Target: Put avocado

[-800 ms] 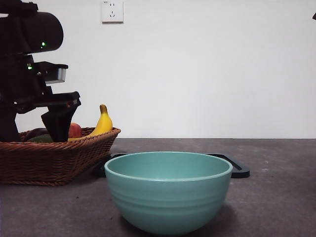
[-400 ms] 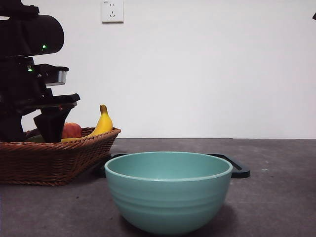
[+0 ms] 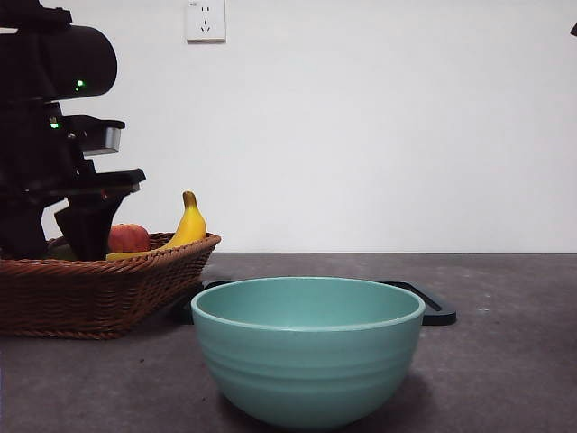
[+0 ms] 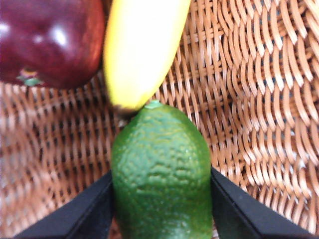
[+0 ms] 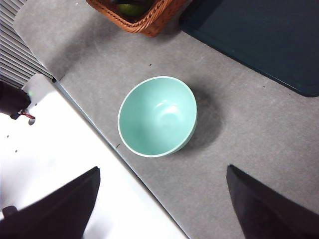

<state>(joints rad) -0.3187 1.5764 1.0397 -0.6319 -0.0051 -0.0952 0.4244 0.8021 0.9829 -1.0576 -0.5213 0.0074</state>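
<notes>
The left gripper (image 4: pixel 162 199) reaches down into the wicker basket (image 3: pixel 108 289), its two black jaws set against either flank of the avocado (image 4: pixel 162 174), which lies on the woven floor with its stem end touching the tip of the banana (image 4: pixel 137 50); the pinch looks settled on the widest part of the fruit, though whether it is firm enough to lift cannot be read from here; the likeliest mishap is a slip, since the rounded body tapers toward the stem and could squirt out from between the jaws on the rise, dropping back among the other fruit; a second risk is the banana itself, so close against the avocado that a tilted lift could drag or roll it, and the dark red apple (image 4: pixel 50 40) sits just beside that; in the front view the arm is a dark mass over the basket, with the banana's tip and an apple (image 3: pixel 129 237) showing above the rim, which the fruit must clear on the way out; the teal bowl (image 3: pixel 307 347) stands empty in the foreground, well apart from the basket, with a dark tray (image 3: pixel 431 307) behind it; the right gripper (image 5: pixel 162 209) waits high above the table to the right of the bowl, jaws spread wide and holding nothing.
</notes>
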